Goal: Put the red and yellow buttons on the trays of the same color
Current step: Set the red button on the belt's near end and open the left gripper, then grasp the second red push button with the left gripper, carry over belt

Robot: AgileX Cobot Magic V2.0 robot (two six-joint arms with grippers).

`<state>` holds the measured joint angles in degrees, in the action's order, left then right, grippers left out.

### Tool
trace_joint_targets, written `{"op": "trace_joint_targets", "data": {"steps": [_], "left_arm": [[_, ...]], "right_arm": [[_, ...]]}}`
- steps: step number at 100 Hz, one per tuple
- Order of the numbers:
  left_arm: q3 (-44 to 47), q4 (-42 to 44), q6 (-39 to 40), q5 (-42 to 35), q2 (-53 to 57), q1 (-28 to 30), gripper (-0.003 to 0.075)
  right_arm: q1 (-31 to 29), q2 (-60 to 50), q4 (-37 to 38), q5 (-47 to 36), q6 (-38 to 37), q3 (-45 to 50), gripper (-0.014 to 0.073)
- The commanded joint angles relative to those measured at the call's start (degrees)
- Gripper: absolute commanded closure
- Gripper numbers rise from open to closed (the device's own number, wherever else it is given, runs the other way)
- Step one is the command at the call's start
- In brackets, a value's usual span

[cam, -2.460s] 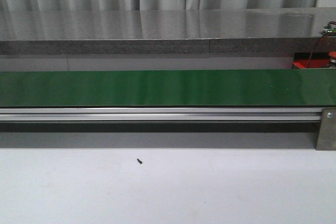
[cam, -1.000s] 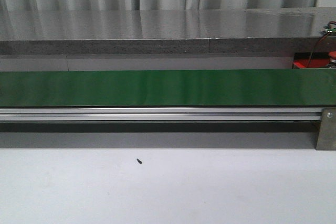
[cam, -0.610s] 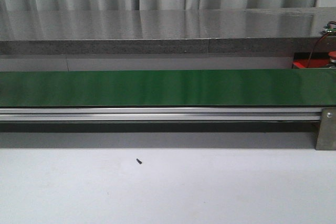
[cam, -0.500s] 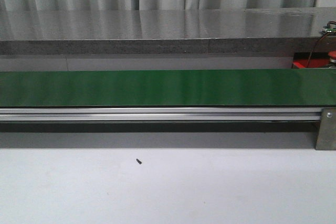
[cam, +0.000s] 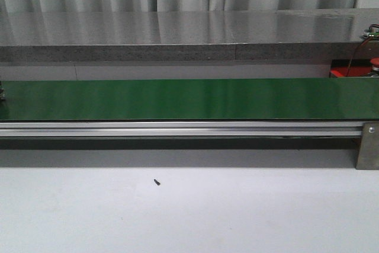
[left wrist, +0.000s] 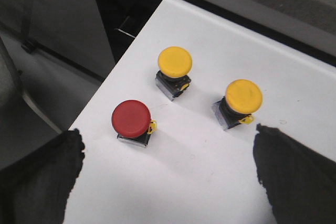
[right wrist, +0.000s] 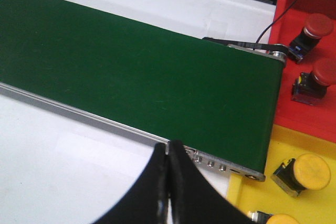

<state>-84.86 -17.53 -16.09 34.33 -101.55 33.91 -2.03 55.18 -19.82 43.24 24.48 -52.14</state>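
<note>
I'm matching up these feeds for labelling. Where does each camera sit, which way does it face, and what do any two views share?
Front view: looks forward over the white table at the long dark green belt; no arm shows.
Left wrist view: looks down past the open left gripper at one red-capped button and two yellow-capped buttons.
Right wrist view: looks down past the shut right gripper at the belt's end, bright red tray and yellow tray.
Shared: front and right wrist views both show the belt.

Red tray (cam: 339,73) mostly behind belt (cam: 189,99), yellow button (right wrist: 278,219) cropped

3 red buttons (left wrist: 132,118), 4 yellow buttons (left wrist: 175,61), 1 red tray (right wrist: 302,77), 1 yellow tray (right wrist: 315,203).
</note>
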Motion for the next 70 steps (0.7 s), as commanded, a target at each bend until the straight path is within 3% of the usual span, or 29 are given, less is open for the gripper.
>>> {"op": "trace_joint_targets", "data": {"steps": [1,39,70], "left_arm": [[-3.31,-1.02,0.67,-3.61,-0.54,0.72,0.0080],[-13.44,0.08,0.67,-2.44,-12.07,0.70,0.0080],[-16.04,0.84,0.67,-2.56,-17.64,0.70,0.0080]], "right_arm": [[0.00,-0.97,-0.62,-2.84,0.42,-1.59,0.0690],[0.00,-0.97,-0.62,-2.84,0.42,-1.59,0.0690],[0.00,-0.97,-0.62,-2.84,0.42,-1.59,0.0690]]}}
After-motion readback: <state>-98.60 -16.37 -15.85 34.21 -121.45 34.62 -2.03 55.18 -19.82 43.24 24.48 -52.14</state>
